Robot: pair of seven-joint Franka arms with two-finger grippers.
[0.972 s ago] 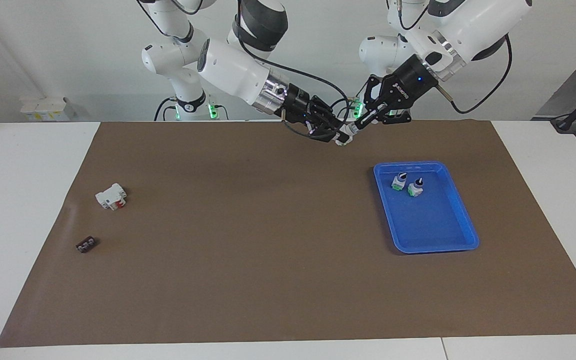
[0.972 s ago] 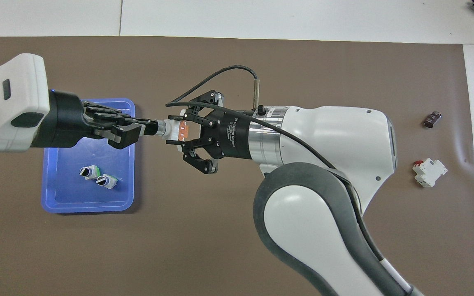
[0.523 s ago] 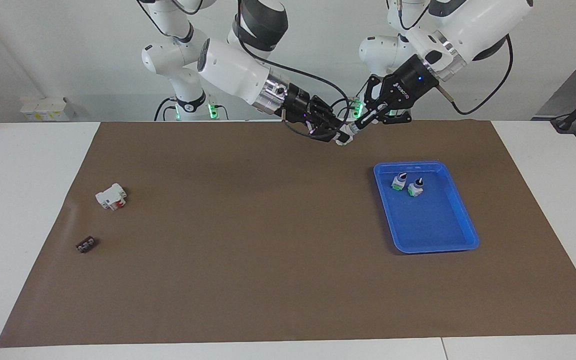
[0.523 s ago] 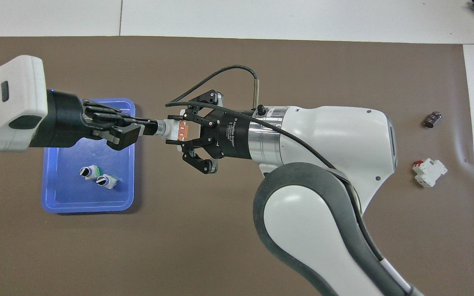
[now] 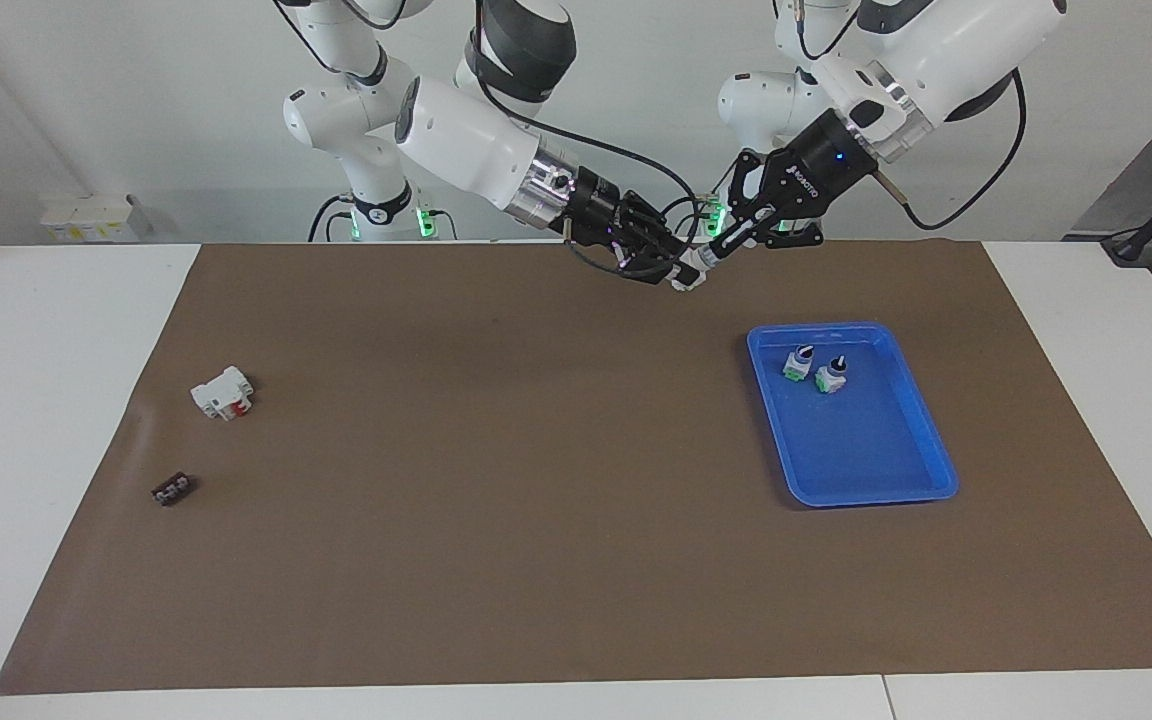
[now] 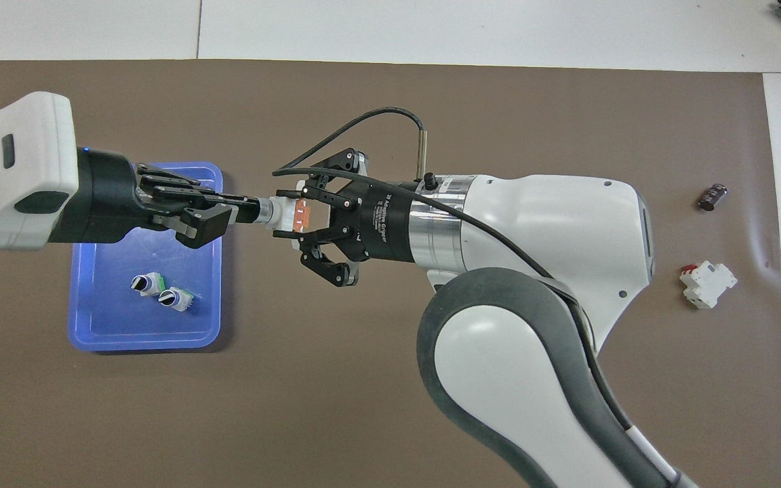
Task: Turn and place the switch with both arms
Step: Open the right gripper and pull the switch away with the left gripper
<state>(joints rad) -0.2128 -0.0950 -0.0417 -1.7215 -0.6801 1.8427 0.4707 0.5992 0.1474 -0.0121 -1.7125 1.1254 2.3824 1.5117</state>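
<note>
The switch (image 6: 290,215) (image 5: 685,277) hangs in the air over the brown mat (image 5: 536,480), its white body showing an orange face. My right gripper (image 6: 285,214) (image 5: 671,270) is shut on the body. My left gripper (image 6: 249,209) (image 5: 710,256) is shut on the black knob end at the silver collar. The two grippers point at each other with the switch between them. Two more switches (image 5: 797,363) (image 5: 830,376) (image 6: 147,283) (image 6: 177,298) lie in the blue tray (image 5: 841,497) (image 6: 141,344).
The blue tray sits toward the left arm's end of the table. A white block with a red part (image 5: 223,393) (image 6: 707,283) and a small black terminal strip (image 5: 172,489) (image 6: 712,196) lie on the mat toward the right arm's end.
My left gripper has turned slightly on the knob end. The right gripper and the switch's body have stayed in place.
</note>
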